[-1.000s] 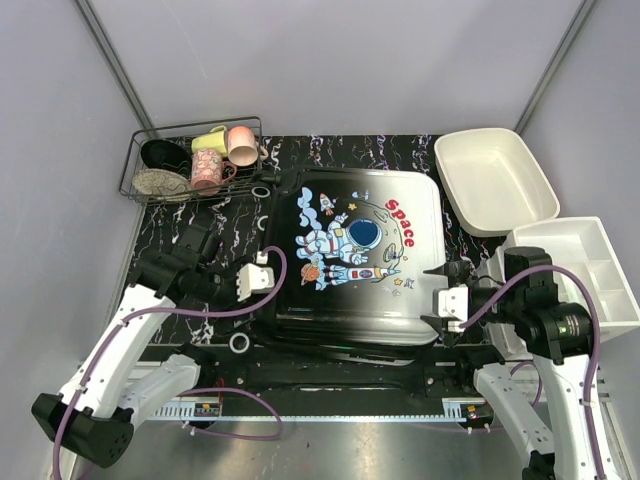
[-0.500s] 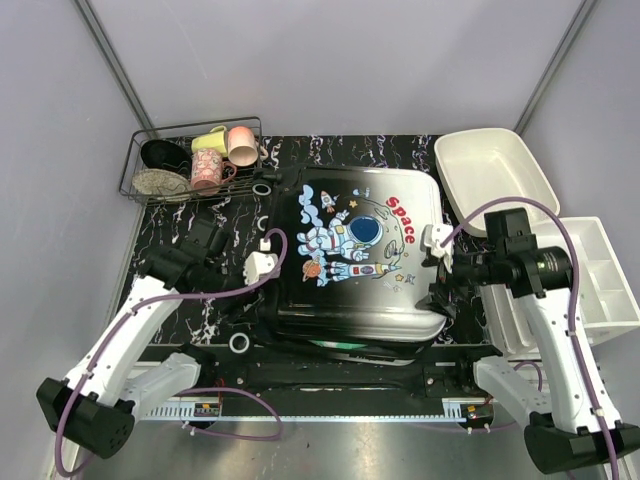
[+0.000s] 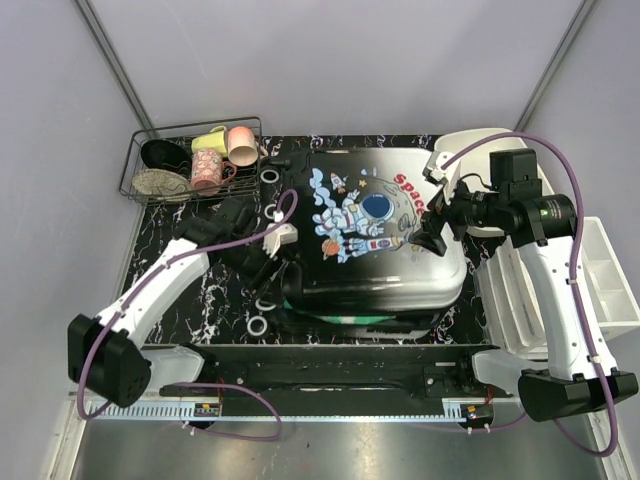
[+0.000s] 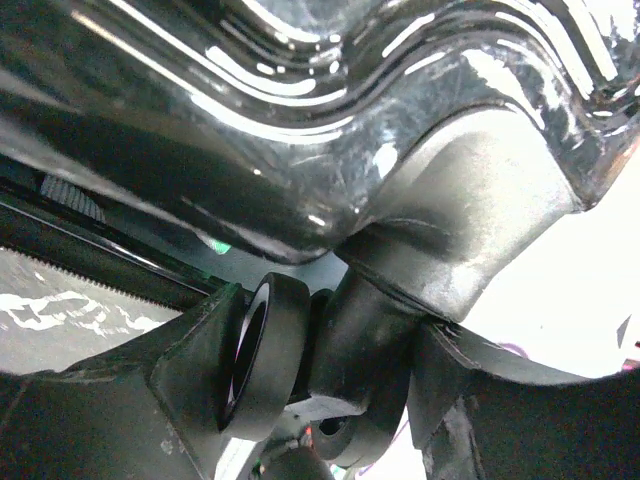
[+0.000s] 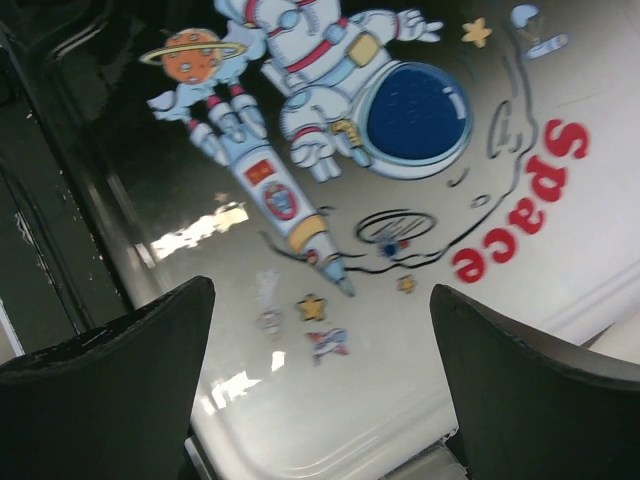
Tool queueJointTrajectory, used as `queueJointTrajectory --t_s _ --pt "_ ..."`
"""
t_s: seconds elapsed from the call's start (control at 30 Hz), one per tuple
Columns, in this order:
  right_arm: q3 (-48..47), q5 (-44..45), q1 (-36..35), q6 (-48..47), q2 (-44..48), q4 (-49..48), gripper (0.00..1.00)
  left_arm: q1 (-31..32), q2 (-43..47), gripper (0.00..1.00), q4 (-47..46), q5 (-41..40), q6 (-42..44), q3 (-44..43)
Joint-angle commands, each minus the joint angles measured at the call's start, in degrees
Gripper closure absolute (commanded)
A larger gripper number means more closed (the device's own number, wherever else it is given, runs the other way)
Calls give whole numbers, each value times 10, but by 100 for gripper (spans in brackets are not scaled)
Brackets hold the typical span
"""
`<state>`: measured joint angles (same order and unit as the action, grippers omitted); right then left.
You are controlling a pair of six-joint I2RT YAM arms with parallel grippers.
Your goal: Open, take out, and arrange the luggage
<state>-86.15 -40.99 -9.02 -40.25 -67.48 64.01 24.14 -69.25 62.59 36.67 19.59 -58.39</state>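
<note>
The luggage (image 3: 375, 215), white fading to black with the astronaut print and red "Space", is tilted up, its near edge raised above the black lower part (image 3: 350, 318). My left gripper (image 3: 275, 258) is at its near-left corner. In the left wrist view, the left gripper (image 4: 330, 380) is closed round a black wheel (image 4: 265, 355) and its caster under the glossy shell (image 4: 300, 120). My right gripper (image 3: 432, 225) is open at the right side; its view shows the right gripper (image 5: 325, 340) straddling the printed luggage shell (image 5: 330, 200) without gripping it.
A black wire basket (image 3: 135, 165) with mugs and a dish stands at the back left. A white bin (image 3: 495, 180) is at the back right, and a compartment bin (image 3: 600, 270) is on the right. Small wheels (image 3: 258, 325) show left of the case.
The printed shell has risen and swung toward the back right. Both grippers went with it: the left in under its corner, the right up along its side.
</note>
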Motion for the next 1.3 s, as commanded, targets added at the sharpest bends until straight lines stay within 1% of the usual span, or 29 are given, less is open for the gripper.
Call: queueJointTrajectory --t_s 0.0,0.07,0.1,0.2,0.27,0.3,0.43,0.53,0.6,0.63,0.67,0.73,0.8,0.83,0.87,0.9,0.93,0.97,1.0,1.03,1.1,1.13,1.2,1.27 --pt "-11 6 -4 16 13 5 0 -62 -66 100 -280 -130 -180 -74" --pt "11 9 -6 1 26 1 0 -84 -90 100 -280 -121 -186 -98" --pt "19 14 -7 -2 31 -4 0 -90 -112 100 -283 -104 -191 -120" --pt "36 22 -10 -12 40 -10 0 -98 -143 100 -283 -76 -187 -167" --pt "35 27 -10 -15 47 -11 0 -99 -149 100 -280 -43 -183 -189" --pt "37 24 -10 -18 53 -9 0 -100 -151 100 -273 -16 -175 -213" --pt "76 -7 -10 -32 104 -10 0 -106 -145 100 -239 19 -156 -267" --pt "148 -18 -14 -27 146 -32 6 -126 -141 100 -237 47 -172 -298" --pt "175 -15 -20 -27 162 -52 17 -139 -146 100 -237 65 -189 -324" --pt "197 -15 -23 -32 164 -60 20 -143 -149 100 -241 71 -193 -332" --pt "207 -16 -26 -38 169 -74 27 -149 -156 100 -243 76 -194 -340" --pt "239 -12 -42 -45 174 -99 33 -155 -163 100 -254 90 -222 -360" --pt "259 13 -70 -44 179 -155 38 -168 -177 100 -274 108 -255 -374" --pt "281 25 -81 -37 181 -201 41 -173 -181 100 -284 113 -268 -377" --pt "292 49 -89 -33 185 -227 43 -181 -189 100 -297 126 -296 -379" --pt "304 59 -104 -27 190 -254 49 -185 -192 100 -322 133 -313 -381" --pt "333 65 -109 -19 197 -285 50 -190 -197 100 -337 140 -330 -382" --pt "348 63 -116 -24 214 -331 51 -197 -206 100 -350 148 -360 -386" --pt "363 62 -125 -43 224 -350 51 -200 -211 100 -367 152 -372 -389" --pt "391 68 -149 -52 239 -384 52 -203 -221 100 -376 155 -380 -393" --pt "424 135 -183 -55 244 -428 50 -203 -228 100 -380 161 -386 -411" --pt "429 156 -203 -58 234 -461 50 -204 -232 100 -383 162 -389 -415" --pt "433 188 -211 -62 216 -490 50 -206 -233 100 -402 173 -402 -420" --pt "433 214 -221 -59 181 -539 49 -210 -233 100 -411 183 -413 -419"
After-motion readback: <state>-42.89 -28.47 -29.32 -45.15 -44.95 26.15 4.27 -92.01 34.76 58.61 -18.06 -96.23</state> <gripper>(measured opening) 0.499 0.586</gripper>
